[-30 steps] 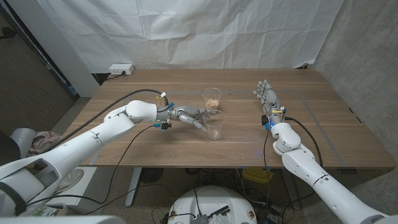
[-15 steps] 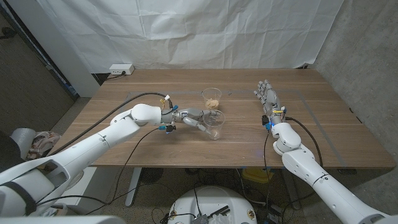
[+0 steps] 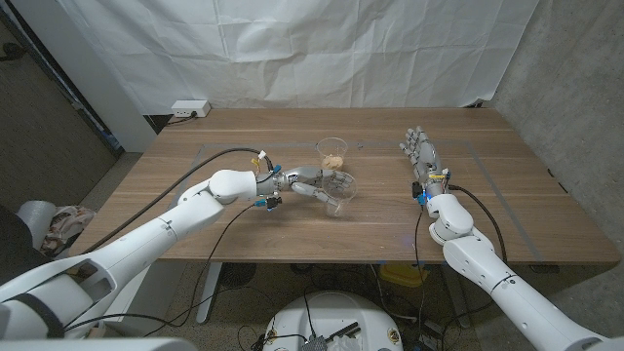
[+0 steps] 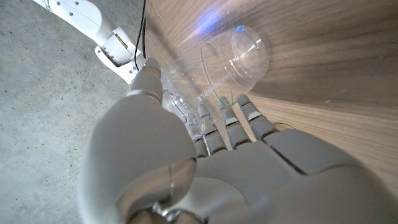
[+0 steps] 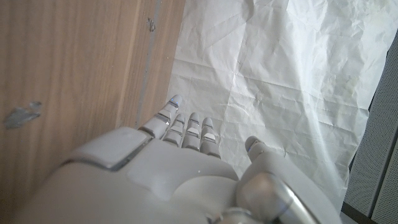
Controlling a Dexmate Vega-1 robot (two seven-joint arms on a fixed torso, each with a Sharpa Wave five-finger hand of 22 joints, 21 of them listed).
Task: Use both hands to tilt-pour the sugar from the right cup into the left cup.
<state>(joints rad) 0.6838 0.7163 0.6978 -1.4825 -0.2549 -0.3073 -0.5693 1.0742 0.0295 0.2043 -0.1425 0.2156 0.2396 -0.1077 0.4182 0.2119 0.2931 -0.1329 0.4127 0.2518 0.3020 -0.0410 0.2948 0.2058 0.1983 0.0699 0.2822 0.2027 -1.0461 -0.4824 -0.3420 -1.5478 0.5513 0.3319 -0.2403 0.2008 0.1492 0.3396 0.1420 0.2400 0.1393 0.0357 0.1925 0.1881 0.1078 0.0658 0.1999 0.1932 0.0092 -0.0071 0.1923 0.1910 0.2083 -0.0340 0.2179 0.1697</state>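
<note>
Near wall of the empty cup [image 3: 336, 193] partly hidden behind the left hand [image 3: 304, 182] in the head view; contact between fingers [image 4: 225, 116] and cup [image 4: 233, 56] blurred in the left wrist view, so hold not certain. Sugar in the far cup [image 3: 332, 153] too small to judge in amount. Right hand [image 3: 422, 153] with fingers open and slightly spread. Both arms cut off by the near picture edge.
</note>
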